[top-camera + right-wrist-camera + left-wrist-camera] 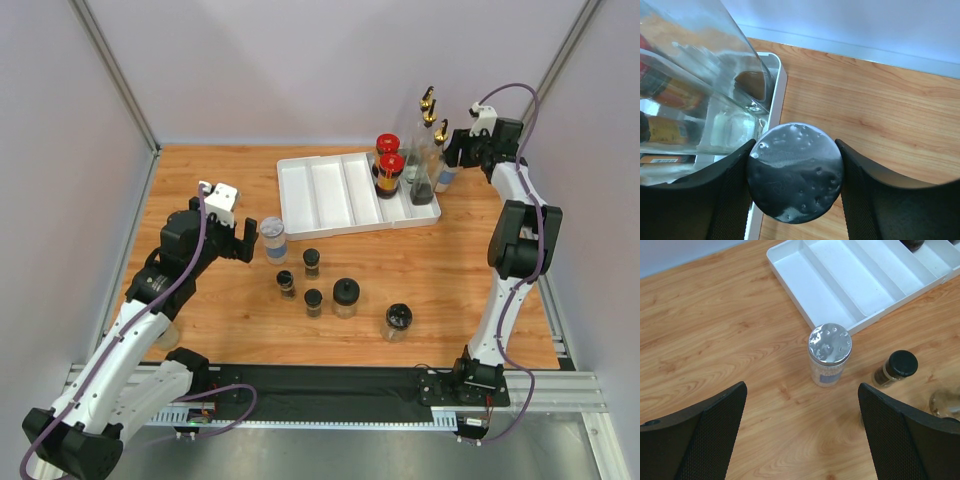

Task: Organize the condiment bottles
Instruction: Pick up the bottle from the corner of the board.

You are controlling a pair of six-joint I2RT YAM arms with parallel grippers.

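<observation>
At the white divided plastic tray's (780, 82) right edge, the right gripper (796, 200) clamps a grey-lidded clear jar (795, 167) close beside tall clear bottles (710, 55); a careless swing could topple them. Left gripper (802, 432) hangs open above the desk (715, 340).

White divided tray (325, 195) sat on the far half of the wooden table (200, 190), skewed a little off the table edges. Its long parallel compartments ran roughly near-to-far, with a raised rim all round. Left wrist view showed its near-left corner, right wrist view a long stretch of its right rim. Pale grey wall panels (300, 60) closed off the far side and both flanks, with a metal post (115, 75) at the far-left corner. A black strip (330, 385) ran along the near edge, with an aluminium rail (560, 390) beside it.
</observation>
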